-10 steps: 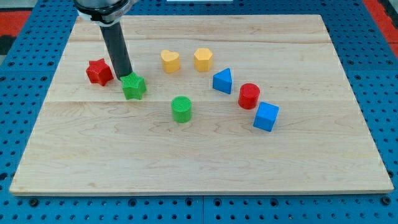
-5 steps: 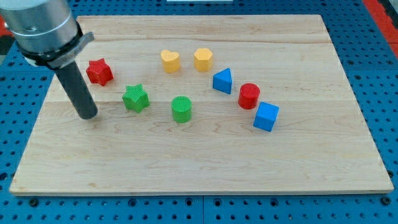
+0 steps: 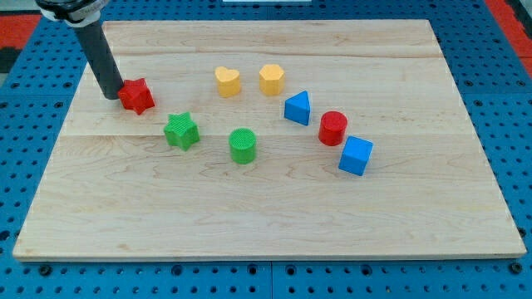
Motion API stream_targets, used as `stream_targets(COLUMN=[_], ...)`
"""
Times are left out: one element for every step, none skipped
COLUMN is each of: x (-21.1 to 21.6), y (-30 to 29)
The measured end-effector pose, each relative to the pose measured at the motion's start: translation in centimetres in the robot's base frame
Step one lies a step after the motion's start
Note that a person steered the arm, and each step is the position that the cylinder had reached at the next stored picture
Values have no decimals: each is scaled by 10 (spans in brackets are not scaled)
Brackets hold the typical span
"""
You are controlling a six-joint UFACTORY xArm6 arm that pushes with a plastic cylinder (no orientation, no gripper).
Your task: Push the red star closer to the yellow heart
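Observation:
The red star [image 3: 136,96] lies at the board's upper left. My tip [image 3: 111,95] stands right against the star's left side, touching or nearly touching it. The yellow heart [image 3: 227,80] lies to the star's right, near the view's top middle, well apart from it. The rod rises from the tip toward the view's top left.
A green star [image 3: 180,131] lies below and right of the red star. A green cylinder [image 3: 243,145], a yellow hexagon-like block [image 3: 271,79], a blue triangular block [image 3: 298,108], a red cylinder [image 3: 333,128] and a blue cube [image 3: 356,155] lie further right. The wooden board [image 3: 274,224] sits on a blue pegboard.
My tip went from beside the green star, down and left around the red star, then up to the star's left side. The green star shifted slightly down; the red star moved a little right.

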State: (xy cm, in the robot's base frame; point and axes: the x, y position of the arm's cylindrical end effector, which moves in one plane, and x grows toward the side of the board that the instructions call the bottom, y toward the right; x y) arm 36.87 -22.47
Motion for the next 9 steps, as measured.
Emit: stream_targets(x=[13,14,14,14,15,17,33,40,40], y=[7,23,46,70,83,102,110,137,168])
